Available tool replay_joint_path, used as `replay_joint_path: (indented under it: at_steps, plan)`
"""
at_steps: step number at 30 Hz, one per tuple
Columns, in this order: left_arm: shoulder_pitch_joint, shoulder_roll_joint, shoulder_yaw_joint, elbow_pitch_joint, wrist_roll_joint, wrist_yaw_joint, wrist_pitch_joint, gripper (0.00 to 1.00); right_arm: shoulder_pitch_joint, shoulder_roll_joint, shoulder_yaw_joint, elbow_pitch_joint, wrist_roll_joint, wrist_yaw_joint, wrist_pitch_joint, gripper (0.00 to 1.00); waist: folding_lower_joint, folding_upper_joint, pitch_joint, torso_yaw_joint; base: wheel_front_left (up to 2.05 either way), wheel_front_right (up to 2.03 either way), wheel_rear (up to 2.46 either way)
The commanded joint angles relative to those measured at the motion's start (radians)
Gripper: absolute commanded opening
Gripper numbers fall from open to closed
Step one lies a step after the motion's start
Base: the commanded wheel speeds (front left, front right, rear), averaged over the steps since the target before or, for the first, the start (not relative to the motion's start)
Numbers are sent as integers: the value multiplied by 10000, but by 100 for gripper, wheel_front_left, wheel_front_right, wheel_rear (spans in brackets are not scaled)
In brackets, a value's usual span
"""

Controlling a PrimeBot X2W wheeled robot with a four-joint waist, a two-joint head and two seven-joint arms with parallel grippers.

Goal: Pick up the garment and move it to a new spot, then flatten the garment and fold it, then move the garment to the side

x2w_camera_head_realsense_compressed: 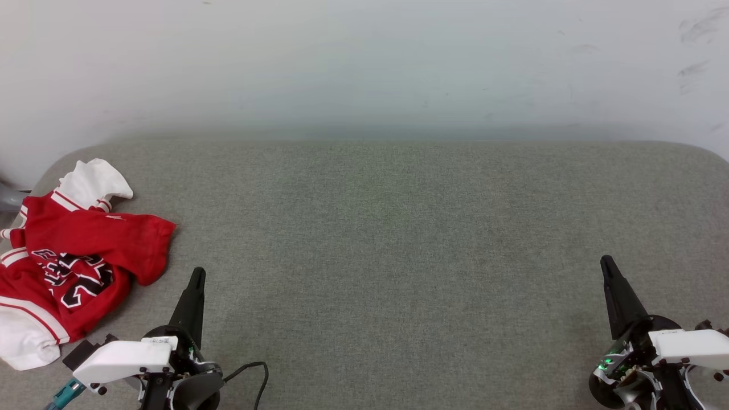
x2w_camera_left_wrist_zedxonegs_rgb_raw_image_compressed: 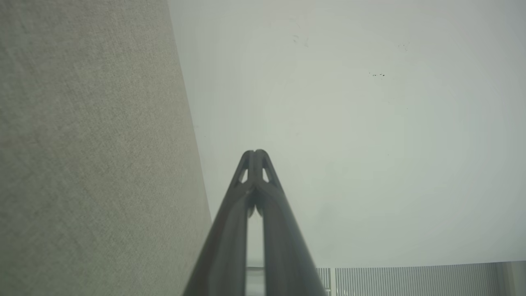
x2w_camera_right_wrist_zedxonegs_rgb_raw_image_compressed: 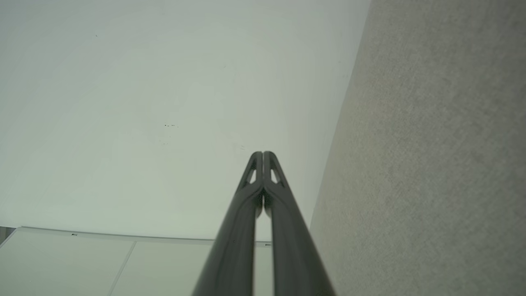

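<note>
One garment (x2w_camera_head_realsense_compressed: 85, 250), red with white sleeves, lies crumpled at the far left of the grey surface (x2w_camera_head_realsense_compressed: 398, 228), reaching its rounded left edge. Two end effectors sit at the near edge, both closed on nothing: the left end effector (x2w_camera_head_realsense_compressed: 197, 274) is near the garment's right side but apart from it, and the right end effector (x2w_camera_head_realsense_compressed: 607, 263) is well apart at the far right. Between them the surface offers open room back to the one white wall (x2w_camera_head_realsense_compressed: 364, 57).
</note>
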Motion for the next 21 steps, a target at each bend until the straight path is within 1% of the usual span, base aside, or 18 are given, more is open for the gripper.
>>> replay_joint_path:
  at_steps: [1, 20, 21]
  plan:
    - [-61, -15, 30, -5, 15, -49, 28, 0, -116, 41, -12, 9, -59, -3, 19, 0, 0, 0, 0, 0, 0, 0, 0]
    - [-60, -15, 26, -5, 12, -49, 25, 0, -116, 42, -12, 8, -60, -3, 19, 0, 0, 0, 0, 0, 0, 0, 0]
    - [2, -2, 0, 8, 0, 2, 0, 100, 1, 0, 0, 10, 0, 0, 0, 100, 0, 0, 0, 0, 0, 0, 0]
